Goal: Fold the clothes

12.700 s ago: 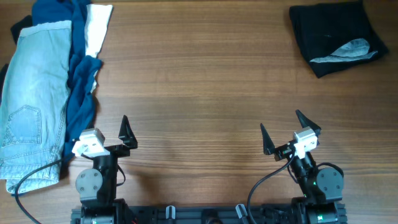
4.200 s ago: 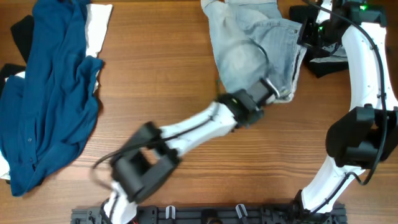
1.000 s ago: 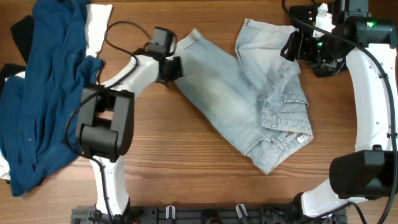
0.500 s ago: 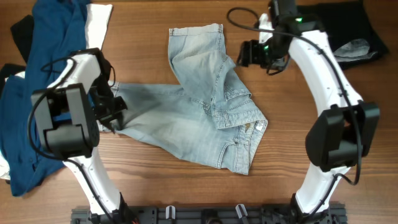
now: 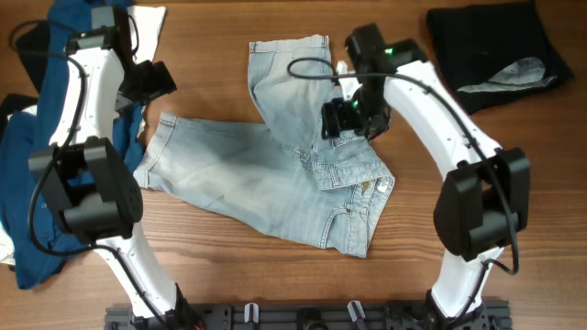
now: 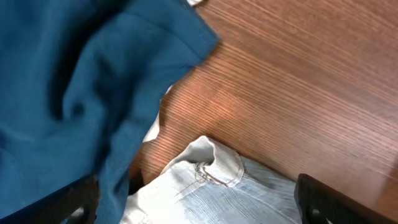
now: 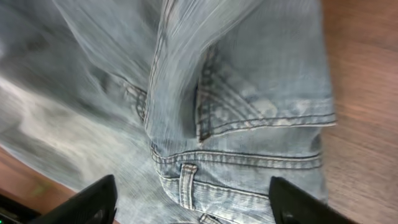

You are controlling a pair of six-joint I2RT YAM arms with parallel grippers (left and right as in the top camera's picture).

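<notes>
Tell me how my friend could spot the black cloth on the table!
Look at the brown wooden table, then its far right corner. A black cloth lies there alone; only it has a pale grey patch.

Holds the left claw (image 5: 156, 81) far out on the left, arm stretched long, jaws spread wide and empty. Keeps the right claw (image 5: 338, 119) pointing down, arm arched over, jaws less wide.

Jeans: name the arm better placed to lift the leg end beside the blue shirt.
Left. The left gripper, open, hovers just past that hem, seen in its wrist view. The right gripper is over the jeans' pocket seams, far from it.
</notes>
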